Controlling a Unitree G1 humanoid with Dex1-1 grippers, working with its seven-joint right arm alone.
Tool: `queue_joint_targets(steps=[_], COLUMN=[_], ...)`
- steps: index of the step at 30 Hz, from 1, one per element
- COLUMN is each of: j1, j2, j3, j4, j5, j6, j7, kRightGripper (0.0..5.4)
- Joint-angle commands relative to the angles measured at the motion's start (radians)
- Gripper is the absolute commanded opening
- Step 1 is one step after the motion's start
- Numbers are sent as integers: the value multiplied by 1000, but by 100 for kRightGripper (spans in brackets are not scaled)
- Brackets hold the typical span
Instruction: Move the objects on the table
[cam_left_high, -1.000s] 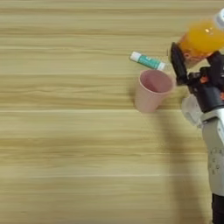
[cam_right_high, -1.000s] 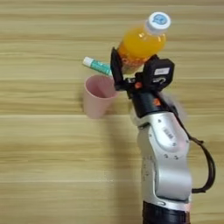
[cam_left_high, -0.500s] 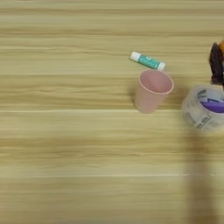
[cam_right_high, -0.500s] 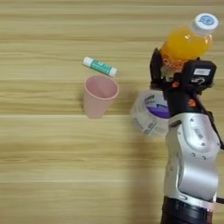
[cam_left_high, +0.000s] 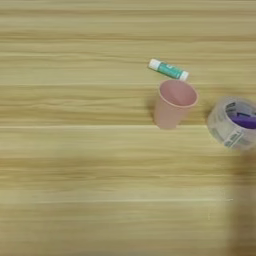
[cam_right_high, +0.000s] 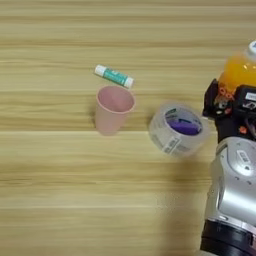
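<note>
A light wooden surface (cam_left_high: 75, 165) with horizontal grain fills the view from above. At the far right edge, seen only in the right eye view, the robot's right end effector (cam_right_high: 227, 97) is closed on a small orange juice bottle (cam_right_high: 239, 72), its black fingers clamped against the bottle's lower body. The bottle is upright, its white cap just cut off by the picture's edge, and it is lifted clear of the surface. The silver forearm (cam_right_high: 232, 192) rises from the bottom right corner beneath it.

The step in hand appears to be carrying the bottle to a new spot. To do this well, the robot would likely need to keep the bottle upright and the grip firm, and steer it past the clear tape roll (cam_right_high: 179, 129) just to its left, so that nothing is knocked.

The bottle is rounded and full of bright orange liquid. The tape roll lies near the middle right, tipped so that its open core with purple marking faces up. A pink plastic cup (cam_right_high: 114, 109) stands upright, mouth open, just left of the roll and apart from it. A green-and-white glue stick (cam_right_high: 114, 76) lies on its side just behind the cup, slanted, not touching it.
</note>
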Motion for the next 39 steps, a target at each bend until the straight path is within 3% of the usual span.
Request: queue_joint_targets(steps=[1,20,39], j1=[-105,-204,-293], j2=[-97,-207,-234], j3=[-23,-44,-5], j4=[80,556,885], j5=[-9,17,47], j6=[-95,-286,-421], j7=[-10,-3,75], kRightGripper=[343,343,343])
